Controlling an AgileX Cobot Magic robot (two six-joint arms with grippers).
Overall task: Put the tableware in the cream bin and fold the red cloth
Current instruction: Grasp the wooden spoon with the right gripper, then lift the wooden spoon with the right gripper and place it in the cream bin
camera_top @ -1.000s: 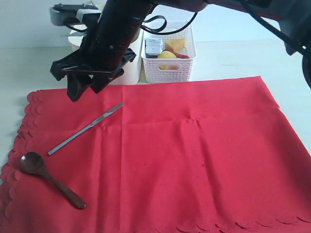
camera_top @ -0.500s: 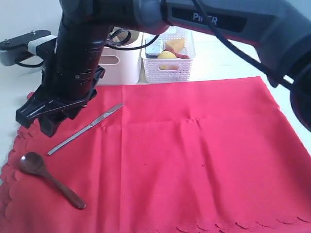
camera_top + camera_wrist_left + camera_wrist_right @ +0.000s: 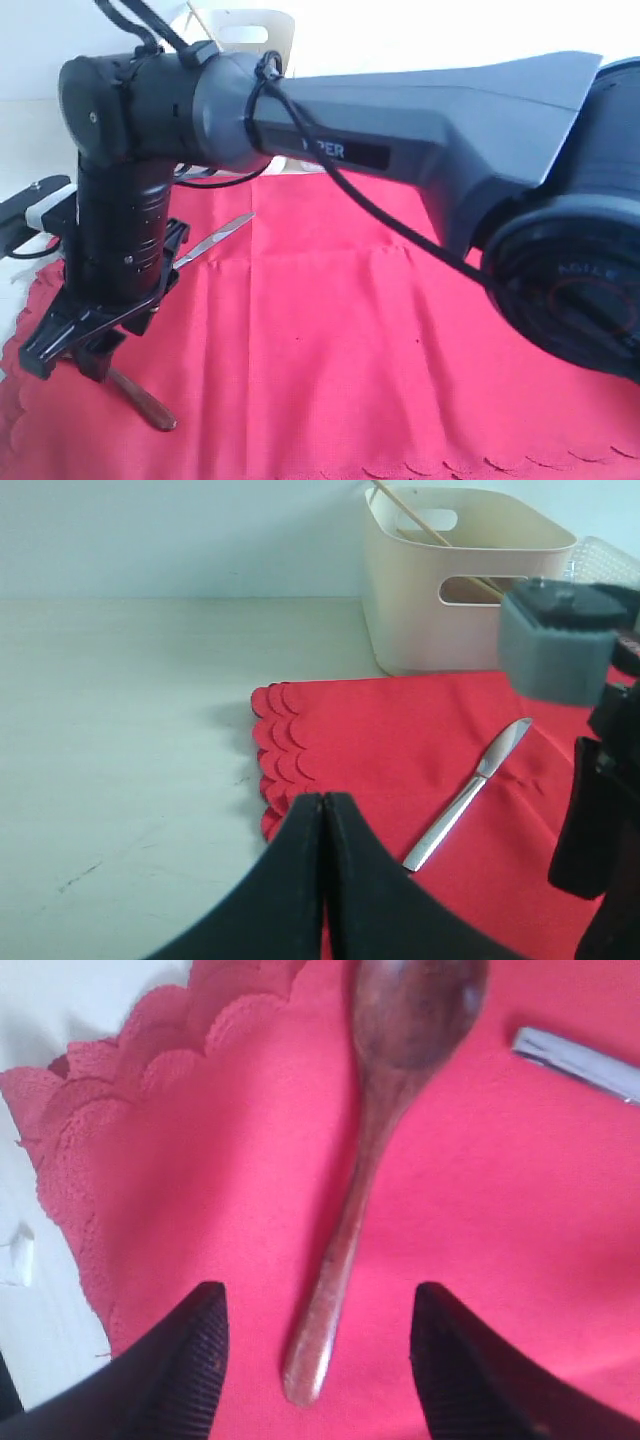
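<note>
The red cloth (image 3: pixel 400 350) lies spread over the table. On its left part lies the dark wooden spoon (image 3: pixel 400 1020). My right gripper (image 3: pixel 318 1295) hovers open just above it, its fingers on either side of the handle's end with a gap on both sides. In the exterior view that gripper (image 3: pixel 70 345) hides the spoon's bowl, and only the handle's end (image 3: pixel 145 405) shows. The metal knife (image 3: pixel 465 795) lies on the cloth nearer the cream bin (image 3: pixel 440 620), which holds chopsticks (image 3: pixel 415 515). My left gripper (image 3: pixel 324 798) is shut and empty, above the cloth's scalloped left edge.
My right arm (image 3: pixel 400 120) reaches across the scene and hides much of the back of the table. A corner of the white lattice basket (image 3: pixel 610 555) shows beside the bin. Bare pale table (image 3: pixel 120 730) lies left of the cloth.
My right arm has swung from near the bin down to the front left, and its open gripper now sits over the spoon. The left arm has not moved.
</note>
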